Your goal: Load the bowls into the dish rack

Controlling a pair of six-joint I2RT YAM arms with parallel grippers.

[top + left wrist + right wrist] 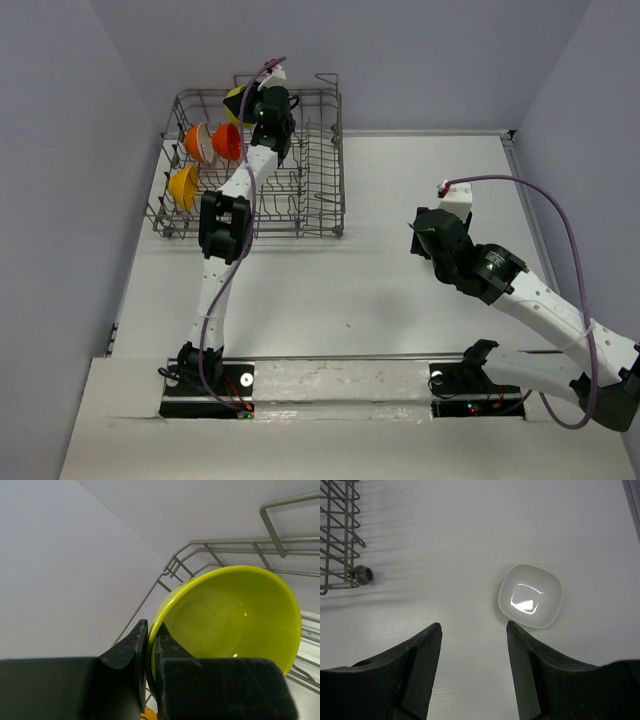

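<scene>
The grey wire dish rack [320, 215] stands at the far left of the table. My left gripper [250, 108] is over its far end, shut on the rim of the lime green bowl [236, 100]. In the left wrist view the gripper [150, 645] pinches the bowl [230, 615] on edge above the rack's wires [220, 542]. A white bowl with orange outside [198, 143], a red-orange bowl [228, 142] and a yellow-orange bowl [183, 186] stand in the rack. My right gripper [474, 625] is open above the table, with the plain white bowl [531, 595] just ahead and right of it.
The rack's near corner and a small wheel [363, 575] show at the left of the right wrist view. In the top view my right gripper [420, 242] hides the white bowl. Walls close the table at the back and both sides.
</scene>
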